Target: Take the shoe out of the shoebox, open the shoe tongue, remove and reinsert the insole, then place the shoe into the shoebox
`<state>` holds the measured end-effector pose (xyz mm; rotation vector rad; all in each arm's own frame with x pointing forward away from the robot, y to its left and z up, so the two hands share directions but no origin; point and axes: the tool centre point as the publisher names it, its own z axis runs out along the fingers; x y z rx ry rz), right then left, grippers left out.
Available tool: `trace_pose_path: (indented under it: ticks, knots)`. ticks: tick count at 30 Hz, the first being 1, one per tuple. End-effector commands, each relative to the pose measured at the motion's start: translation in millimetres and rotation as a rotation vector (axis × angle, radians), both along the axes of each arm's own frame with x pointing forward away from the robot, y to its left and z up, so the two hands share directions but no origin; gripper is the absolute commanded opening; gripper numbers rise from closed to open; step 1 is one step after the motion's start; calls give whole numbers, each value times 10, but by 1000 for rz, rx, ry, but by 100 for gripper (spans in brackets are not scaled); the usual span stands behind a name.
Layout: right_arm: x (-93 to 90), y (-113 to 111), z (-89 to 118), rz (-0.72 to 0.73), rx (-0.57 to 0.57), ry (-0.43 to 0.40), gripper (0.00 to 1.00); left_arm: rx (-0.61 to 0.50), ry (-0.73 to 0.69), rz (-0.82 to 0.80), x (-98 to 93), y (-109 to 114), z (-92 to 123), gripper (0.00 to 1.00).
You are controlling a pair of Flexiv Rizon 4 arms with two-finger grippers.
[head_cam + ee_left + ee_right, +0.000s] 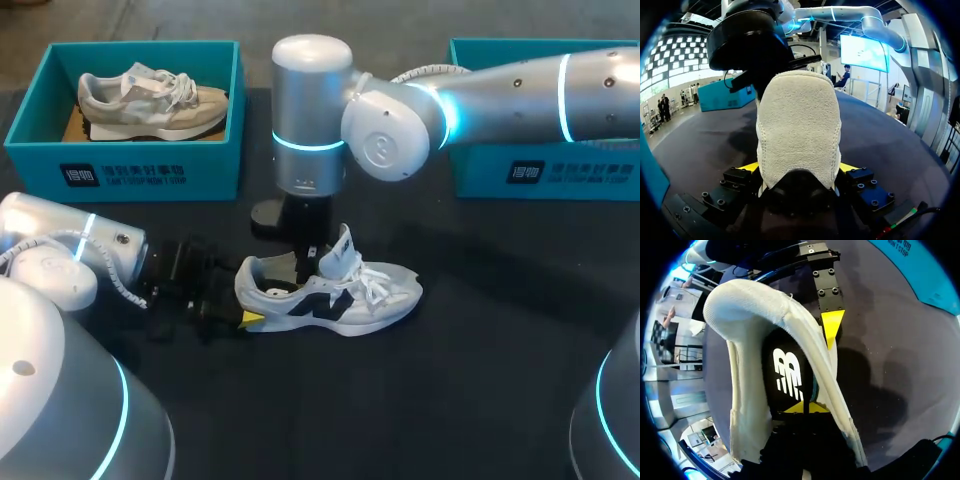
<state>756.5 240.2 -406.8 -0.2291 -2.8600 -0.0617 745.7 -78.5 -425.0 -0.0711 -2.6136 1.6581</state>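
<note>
A white shoe (pixel 350 300) with a black logo stands on its sole mid-table, toe to the right, its tongue (pixel 343 250) standing up. My left gripper (pixel 245 318) holds the heel: in the left wrist view the suede heel (pixel 797 130) fills the gap, and both yellow tips of the left gripper (pixel 799 167) press on it. My right gripper (pixel 305 262) reaches down into the shoe's opening. In the right wrist view the right gripper (pixel 805 407) has its tips closed together at the black insole (pixel 787 370). I cannot see whether the insole is pinched.
A teal shoebox (pixel 130 170) at the back left holds a beige shoe (pixel 150 100). A second teal shoebox (pixel 545 170) stands at the back right, partly behind my right arm. Bare dark tabletop lies in front of the shoe.
</note>
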Motion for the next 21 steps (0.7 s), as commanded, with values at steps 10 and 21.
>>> trace_pose_path:
  ticks: [10,21]
  knots:
    - [-87,-171,242,-2,65,-27,0,2,0,2,16,-2,-28,0]
    - [-18,-242,459,-10,70,-82,0,2,0,2,16,-2,-28,0]
